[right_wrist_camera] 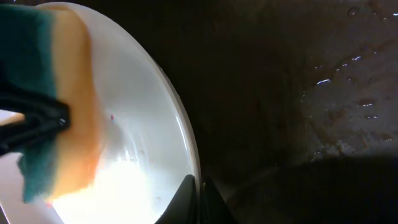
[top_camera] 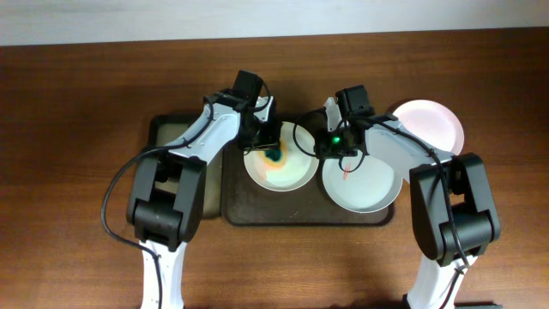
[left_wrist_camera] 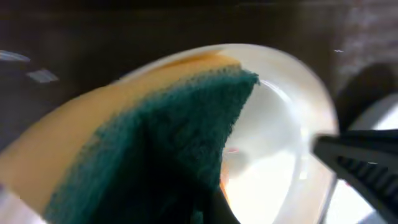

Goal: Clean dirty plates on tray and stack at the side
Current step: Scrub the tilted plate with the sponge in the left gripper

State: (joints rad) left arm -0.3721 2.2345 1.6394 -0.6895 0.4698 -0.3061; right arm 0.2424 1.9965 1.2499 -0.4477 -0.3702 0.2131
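Two white plates lie on the large dark tray [top_camera: 257,211]. My left gripper [top_camera: 271,142] is shut on a green-yellow sponge [top_camera: 273,155] and presses it onto the left plate [top_camera: 290,174], which shows an orange-tinted wet patch. The sponge fills the left wrist view [left_wrist_camera: 155,137] over that plate [left_wrist_camera: 280,124]. My right gripper [top_camera: 324,144] is shut on this plate's right rim; in the right wrist view its jaws [right_wrist_camera: 198,186] pinch the rim [right_wrist_camera: 180,124], with the sponge [right_wrist_camera: 56,106] at the left. The right plate [top_camera: 369,189] has a red smear at its centre.
A third, pink plate [top_camera: 431,125] lies on the wooden table to the right of the tray. A smaller dark tray [top_camera: 168,129] sits to the left, partly under my left arm. The large tray's floor looks wet [right_wrist_camera: 348,93].
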